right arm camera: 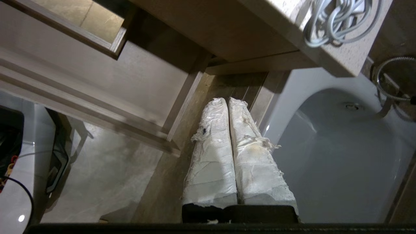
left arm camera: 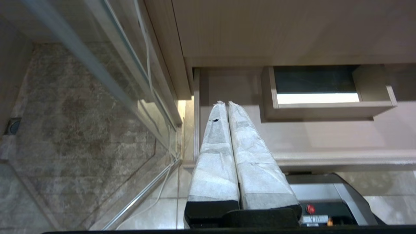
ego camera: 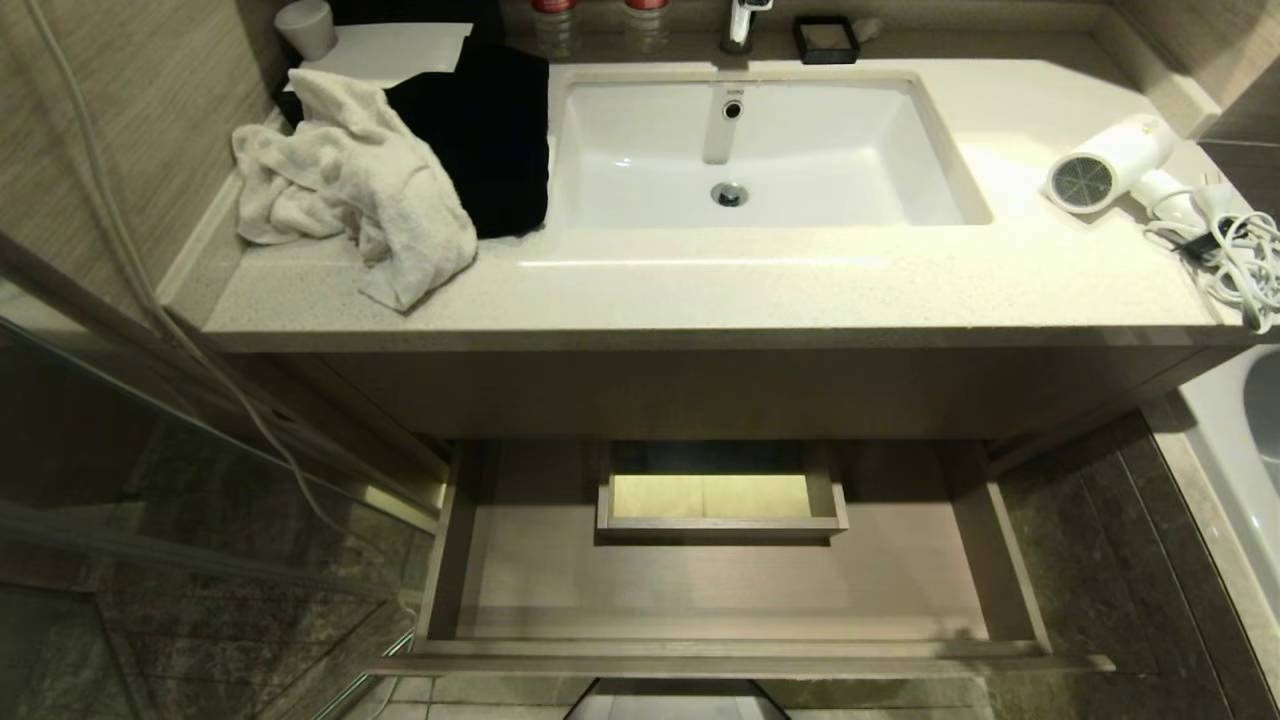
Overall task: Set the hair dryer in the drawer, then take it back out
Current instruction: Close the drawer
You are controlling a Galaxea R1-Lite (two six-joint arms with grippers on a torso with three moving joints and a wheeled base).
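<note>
Nearest me, my right gripper [right arm camera: 227,101] hangs low beside the drawer's [ego camera: 720,660] right end, fingers pressed together on nothing; my left gripper [left arm camera: 226,104] sits likewise closed and empty over the drawer's left corner. The drawer stands pulled out with nothing in it. Farther up, the hair dryer [ego camera: 1110,165] lies on the countertop's [ego camera: 760,290] right end, its cord [ego camera: 1235,255] bundled beside it. I should lift my right arm, spread the fingers, and probably take the barrel, minding the trailing cord.
</note>
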